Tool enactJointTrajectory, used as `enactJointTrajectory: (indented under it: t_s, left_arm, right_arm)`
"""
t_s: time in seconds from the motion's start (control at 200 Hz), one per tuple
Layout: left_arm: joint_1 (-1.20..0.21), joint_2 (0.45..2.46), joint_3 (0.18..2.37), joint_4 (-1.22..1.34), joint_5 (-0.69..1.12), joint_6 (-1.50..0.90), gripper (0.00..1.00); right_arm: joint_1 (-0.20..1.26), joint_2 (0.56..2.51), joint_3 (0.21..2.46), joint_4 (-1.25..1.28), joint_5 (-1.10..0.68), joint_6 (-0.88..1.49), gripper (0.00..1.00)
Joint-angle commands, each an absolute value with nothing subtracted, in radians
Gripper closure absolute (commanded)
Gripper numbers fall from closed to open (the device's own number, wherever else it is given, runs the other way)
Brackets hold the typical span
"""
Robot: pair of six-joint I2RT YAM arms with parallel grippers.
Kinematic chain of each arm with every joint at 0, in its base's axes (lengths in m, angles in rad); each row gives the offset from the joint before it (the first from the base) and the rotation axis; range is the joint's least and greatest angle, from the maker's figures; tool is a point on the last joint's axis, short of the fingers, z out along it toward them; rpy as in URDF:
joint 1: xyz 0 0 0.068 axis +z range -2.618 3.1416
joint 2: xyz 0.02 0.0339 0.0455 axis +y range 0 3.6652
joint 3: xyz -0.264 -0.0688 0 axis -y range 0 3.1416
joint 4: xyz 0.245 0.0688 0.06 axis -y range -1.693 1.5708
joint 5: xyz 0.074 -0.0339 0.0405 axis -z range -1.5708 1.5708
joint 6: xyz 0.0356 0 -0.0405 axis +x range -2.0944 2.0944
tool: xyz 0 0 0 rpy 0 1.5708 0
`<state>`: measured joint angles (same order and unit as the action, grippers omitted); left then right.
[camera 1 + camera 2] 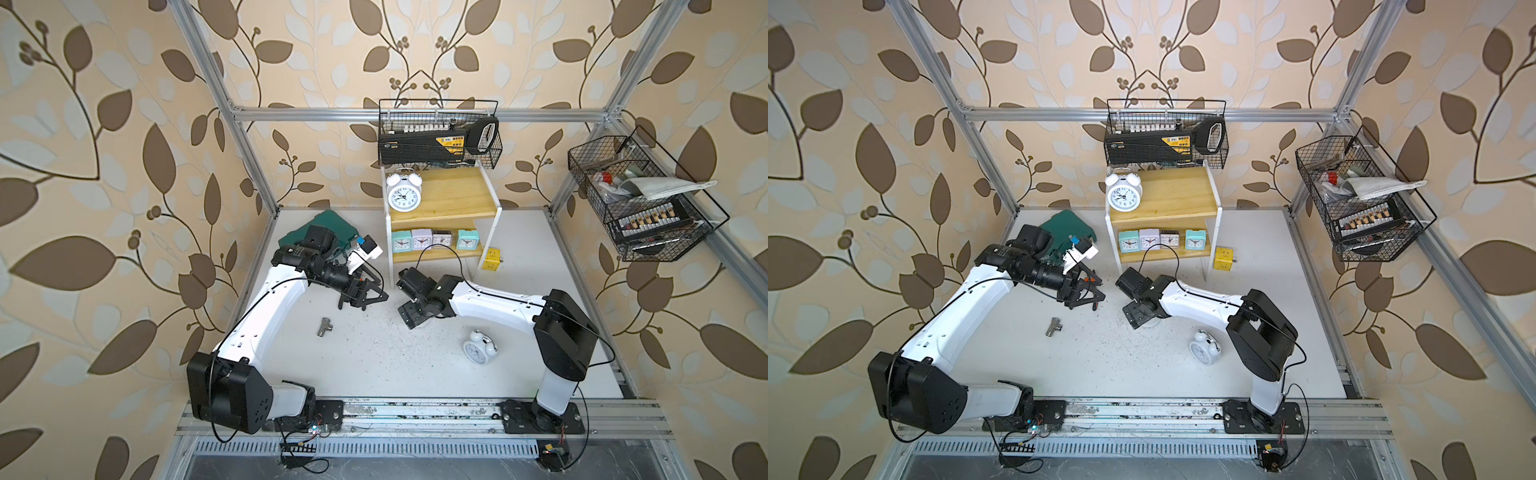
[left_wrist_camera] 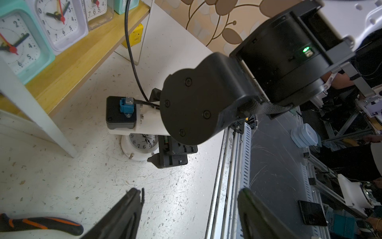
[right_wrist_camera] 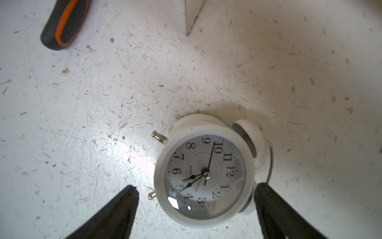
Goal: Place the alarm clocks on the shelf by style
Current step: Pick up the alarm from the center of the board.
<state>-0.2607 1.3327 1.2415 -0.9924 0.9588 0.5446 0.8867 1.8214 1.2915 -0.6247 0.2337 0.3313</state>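
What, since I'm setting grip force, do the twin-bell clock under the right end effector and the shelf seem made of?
Clock: glossy white case, likely plastic or painted metal; clear domed lens with glints; feet shiny metal. Shelf: boards look like pale wood, faint grain, satin finish; side panels smooth white, material unclear.

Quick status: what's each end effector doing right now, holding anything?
Left end effector: open, empty.
Right end effector: open, white twin-bell clock between its fingers, not clamped.
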Motion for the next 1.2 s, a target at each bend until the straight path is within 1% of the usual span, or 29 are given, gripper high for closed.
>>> enactJointTrajectory:
  t_s: [0.0,0.135,0.23,0.45,0.595,0.715,0.78,1.195]
  left_arm:
    - [-0.25,1.316,1.235,-0.982,0.962,0.538,0.24]
    - [-0.25,1.316,1.235,-0.982,0.961,0.538,0.24]
    - [-0.249,1.318,1.235,-0.982,0.96,0.538,0.24]
    - [-0.247,1.318,1.235,-0.979,0.958,0.535,0.24]
    - [-0.247,1.319,1.235,-0.975,0.954,0.529,0.24]
    - [-0.246,1.32,1.235,-0.968,0.947,0.514,0.23]
    - [-0.247,1.322,1.236,-0.961,0.941,0.501,0.23]
    - [-0.246,1.366,1.288,-0.933,0.905,0.301,0.19]
  right_arm:
    - [0.87,1.846,1.283,-0.614,0.244,0.335,0.07]
    - [0.856,1.875,1.28,-0.597,0.234,0.337,0.04]
    - [0.847,1.891,1.28,-0.585,0.222,0.333,0.04]
    - [0.844,1.92,1.282,-0.568,0.2,0.327,0.12]
    - [0.845,1.929,1.278,-0.568,0.197,0.325,0.14]
    - [0.844,1.914,1.267,-0.563,0.198,0.317,0.23]
    - [0.845,1.886,1.254,-0.555,0.206,0.308,0.27]
    - [0.863,1.549,1.05,-0.35,0.208,0.163,0.38]
